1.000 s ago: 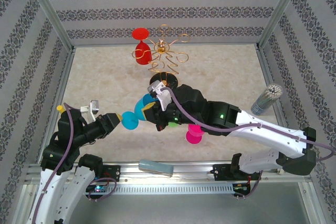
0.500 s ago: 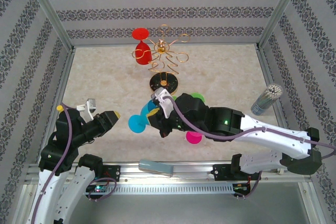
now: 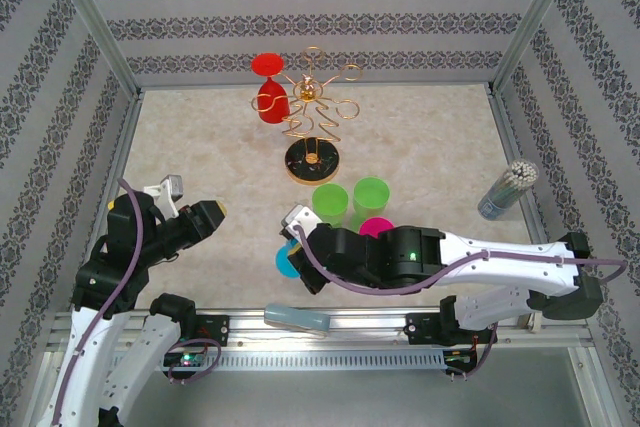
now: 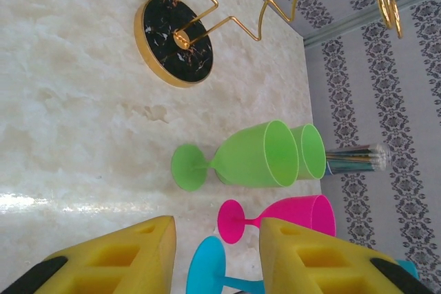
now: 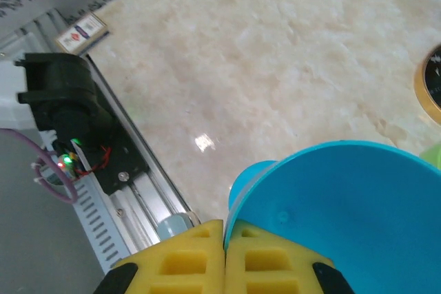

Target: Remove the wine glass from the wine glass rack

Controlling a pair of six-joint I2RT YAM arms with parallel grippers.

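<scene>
Right fingers (image 5: pixel 186 261) are pressed together, pinching the blue wine glass (image 5: pixel 344 218) at the rim of its bowl. That glass is off the wine glass rack (image 3: pixel 318 117), low over the counter (image 3: pixel 200 147) near its front edge, beside a pink glass (image 3: pixel 377 228) and two green glasses (image 3: pixel 330 204). Left fingers (image 4: pixel 117 259) are spread and hold nothing. A red wine glass (image 3: pixel 270 105) hangs on the rack.

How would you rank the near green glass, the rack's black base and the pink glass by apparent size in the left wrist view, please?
1. near green glass
2. rack's black base and pink glass: about alike, the pink one partly hidden, so unranked.
</scene>
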